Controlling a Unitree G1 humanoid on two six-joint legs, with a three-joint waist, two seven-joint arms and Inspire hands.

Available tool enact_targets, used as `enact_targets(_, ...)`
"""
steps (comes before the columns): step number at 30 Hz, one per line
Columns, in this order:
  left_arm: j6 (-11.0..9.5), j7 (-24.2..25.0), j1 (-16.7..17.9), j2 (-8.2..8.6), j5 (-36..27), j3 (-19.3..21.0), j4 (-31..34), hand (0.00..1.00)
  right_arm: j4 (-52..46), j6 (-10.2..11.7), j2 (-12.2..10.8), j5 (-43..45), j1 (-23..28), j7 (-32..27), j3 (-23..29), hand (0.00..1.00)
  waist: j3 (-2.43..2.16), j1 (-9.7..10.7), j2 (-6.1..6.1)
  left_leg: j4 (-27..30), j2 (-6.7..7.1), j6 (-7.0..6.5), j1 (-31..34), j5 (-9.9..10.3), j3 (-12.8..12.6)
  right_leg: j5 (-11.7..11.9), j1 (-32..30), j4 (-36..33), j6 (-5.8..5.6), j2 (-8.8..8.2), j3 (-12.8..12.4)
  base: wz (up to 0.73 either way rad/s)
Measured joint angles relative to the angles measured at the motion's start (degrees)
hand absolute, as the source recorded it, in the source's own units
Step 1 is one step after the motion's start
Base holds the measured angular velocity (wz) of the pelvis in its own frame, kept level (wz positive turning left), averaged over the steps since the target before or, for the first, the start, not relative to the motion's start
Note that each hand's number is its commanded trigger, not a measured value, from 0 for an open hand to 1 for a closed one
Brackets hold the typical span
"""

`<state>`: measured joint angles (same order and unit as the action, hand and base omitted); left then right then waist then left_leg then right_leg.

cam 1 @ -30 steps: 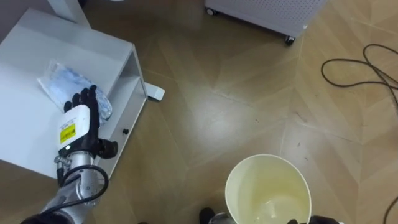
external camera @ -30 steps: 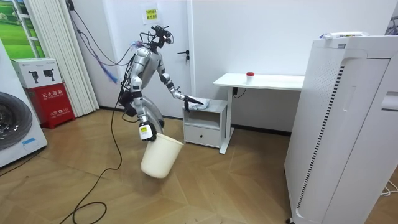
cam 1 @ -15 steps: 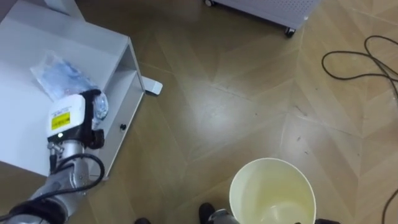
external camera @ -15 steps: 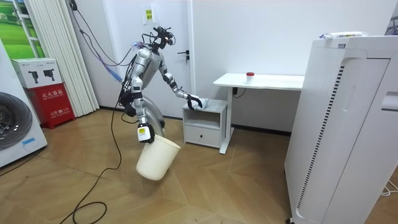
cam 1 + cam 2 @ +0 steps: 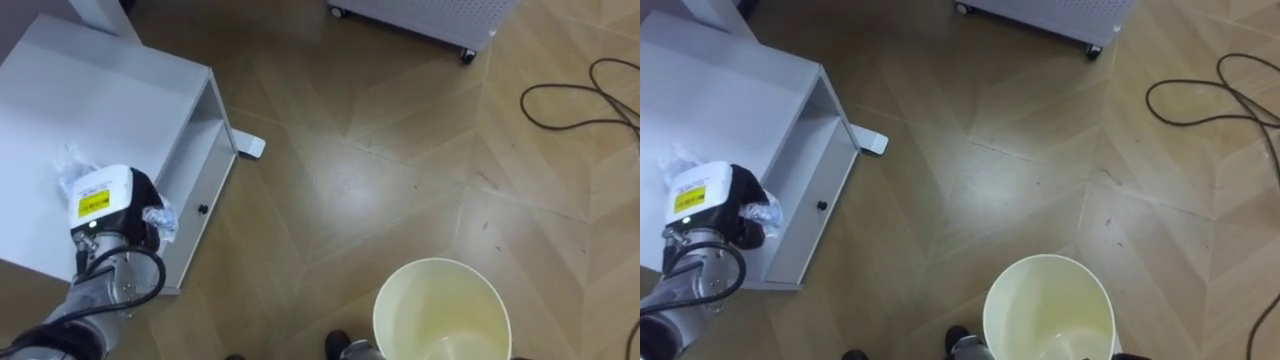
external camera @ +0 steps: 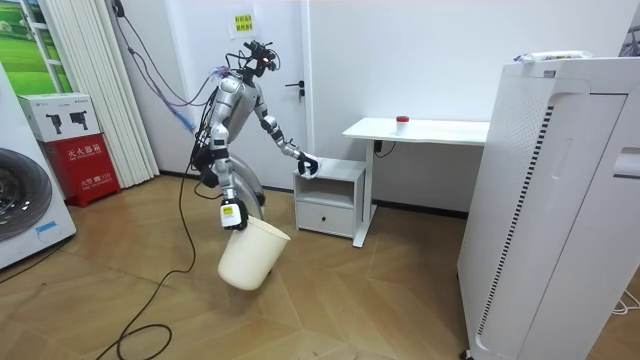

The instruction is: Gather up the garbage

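Note:
A crumpled clear plastic bag (image 5: 160, 218) lies on the white cabinet's top (image 5: 110, 90) at the left. My left hand (image 5: 105, 200) sits over the bag with its fingers curled round it, and plastic pokes out on both sides of the hand (image 5: 702, 205). A cream waste bin (image 5: 440, 310) hangs tilted off the floor at the lower right, its inside empty. In the room view my right hand (image 6: 232, 212) holds the bin (image 6: 250, 255) by its rim, low at my side. I stand bent slightly toward the cabinet (image 6: 335, 195).
The cabinet has an open shelf and a drawer below. A dark cable (image 5: 580, 95) loops on the wooden floor at the right. A white unit on castors (image 5: 430, 20) stands at the top. A white desk (image 6: 420, 130) is beside the cabinet, and a tall white appliance (image 6: 550, 210) is near the camera.
My left hand's fingers went from straight over the bag to curled round it. The hand moved down onto the bag. The bin stayed in my right hand.

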<state>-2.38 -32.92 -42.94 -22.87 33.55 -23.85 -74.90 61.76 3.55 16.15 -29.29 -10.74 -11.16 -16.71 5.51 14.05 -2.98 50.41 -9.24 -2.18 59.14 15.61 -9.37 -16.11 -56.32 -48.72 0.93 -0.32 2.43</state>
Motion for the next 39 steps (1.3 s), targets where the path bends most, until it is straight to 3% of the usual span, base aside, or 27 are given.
enact_targets(10,-0.1,-0.5,0.6,0.69,0.4,0.4,-0.2,1.00,-0.5,0.1,-0.1,0.0,0.0,-2.0,0.0,1.00,0.00,-0.3,-0.11,-0.2,0.24,0.01,-0.8,0.0,-0.2,0.0,0.7,0.0,0.07,-0.56,0.6,0.00)
enact_targets(15,-1.9,-0.5,3.4,2.50,-10.1,0.7,-0.2,1.00,-1.1,1.3,-0.2,0.8,0.0,-3.2,-0.2,1.00,0.00,-0.6,-0.08,-1.5,0.53,0.11,-3.4,-0.1,-0.9,-0.1,2.8,0.8,0.10,-0.93,0.3,0.00)
enact_targets(17,-3.1,-0.3,4.1,3.65,-15.7,1.8,0.8,1.00,-2.2,2.2,-0.1,1.9,0.7,-3.9,-0.1,1.00,-0.01,-0.6,-0.06,-2.1,0.95,0.11,-4.0,-0.3,-1.0,-0.2,3.3,0.8,0.01,-1.33,0.3,0.08)
enact_targets(20,-5.9,0.7,7.0,7.13,-24.1,4.9,4.4,1.00,-2.0,3.6,-0.7,4.0,0.8,-4.9,0.0,1.00,-0.17,-1.8,0.24,-3.7,1.18,0.06,-6.6,-0.4,-1.9,-0.2,5.1,1.9,-0.14,-1.53,-0.3,-0.04)
enact_targets(23,-9.5,3.6,11.5,11.58,-32.6,3.8,8.4,1.00,-1.3,5.3,-2.4,5.3,-0.3,-5.9,-0.2,1.00,-0.29,-2.2,0.46,-6.8,2.13,-0.01,-9.9,-1.4,-2.3,0.0,8.2,4.1,-0.29,-2.31,-0.2,0.12)
enact_targets(24,-10.0,4.3,12.4,12.24,-33.4,3.1,8.8,1.00,-1.2,5.4,-2.7,5.3,-0.5,-5.9,-0.3,1.00,-0.38,-2.3,0.61,-7.2,2.13,0.01,-10.5,-1.4,-2.5,0.0,8.8,4.6,-0.29,-2.32,-0.3,0.00)
enact_targets(26,-10.5,7.0,15.3,14.39,-34.5,2.0,10.3,1.00,-0.8,5.9,-3.1,6.2,-0.5,-6.2,-0.4,1.00,-0.85,-3.2,1.14,-8.4,2.30,0.21,-12.5,-1.5,-2.6,0.1,10.7,5.8,-0.30,-2.55,-0.3,0.00)
enact_targets(28,-10.6,10.3,17.8,17.04,-36.2,0.8,11.1,1.00,-0.7,5.9,-4.9,7.6,-0.9,-6.3,-0.6,1.00,-1.74,-4.0,2.41,-10.5,2.84,0.46,-14.5,-2.2,-2.6,0.2,12.5,7.5,-0.26,-2.70,-0.1,0.09)
enact_targets(31,-10.7,14.4,20.9,19.28,-37.9,-3.0,13.3,1.00,-0.8,6.6,-5.7,8.4,-1.6,-6.3,-2.4,1.00,-2.75,-5.2,2.87,-12.2,2.72,0.67,-16.2,-2.6,-2.4,1.0,14.8,10.3,-0.23,-2.53,0.6,0.02)
enact_targets(35,-10.8,21.3,22.6,21.37,-39.8,-6.9,14.2,1.00,-0.7,6.6,-8.2,11.7,-3.9,-6.1,-2.5,1.00,-2.78,-7.4,2.82,-13.6,3.03,0.63,-18.6,-2.6,-2.5,1.5,17.4,12.1,-0.50,-2.54,1.0,-0.02)
enact_targets(39,-10.8,25.7,24.2,21.57,-40.6,-8.1,16.7,1.00,-2.5,6.7,-10.4,14.2,-4.3,-3.1,-3.4,1.00,-2.80,-10.0,2.85,-14.1,3.12,0.56,-19.4,-2.6,-3.0,1.5,17.6,12.2,-0.52,-2.90,0.9,-0.05)
